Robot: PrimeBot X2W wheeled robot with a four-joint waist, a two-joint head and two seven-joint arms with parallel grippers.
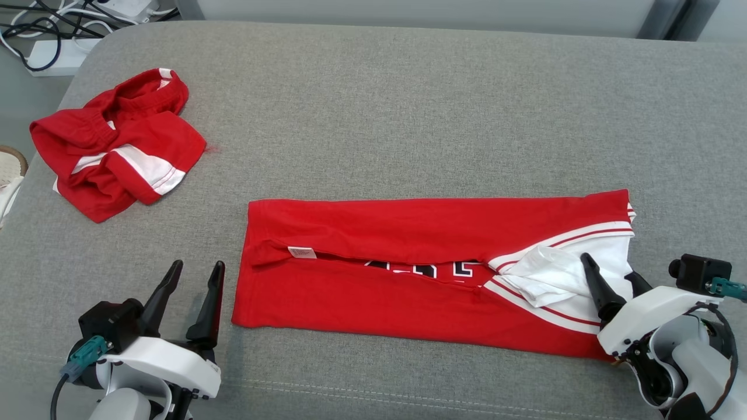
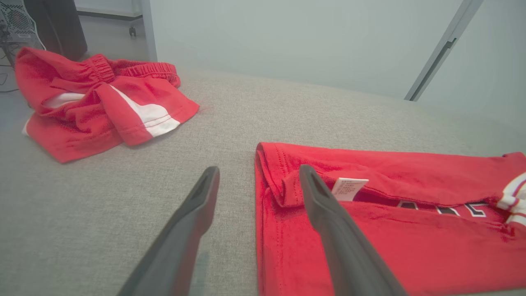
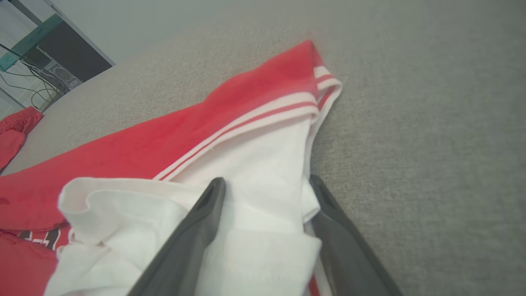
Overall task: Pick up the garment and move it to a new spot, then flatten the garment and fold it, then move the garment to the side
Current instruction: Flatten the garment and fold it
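Note:
The garment [image 1: 408, 233] is a red shirt with white trim, lying folded into a long band across the middle of the grey padded surface [image 1: 408, 105]. A white label shows near its left end. My left gripper [image 1: 197, 265] stands open just left of that end. In the left wrist view, the garment [image 2: 390, 230] has its left edge running up between my left gripper's [image 2: 259, 169] fingers. My right gripper [image 1: 608, 267] is open at the garment's right end. In the right wrist view, the garment's [image 3: 164, 139] white fabric lies between my right gripper's [image 3: 267, 179] fingers.
A crumpled pair of red shorts [image 1: 117, 146] with white stripes lies at the far left, also in the left wrist view as red shorts [image 2: 98, 102]. Beyond the surface's far left corner are a power strip [image 1: 55, 55] and cables on the floor. A shoe [image 1: 9, 169] shows at the left edge.

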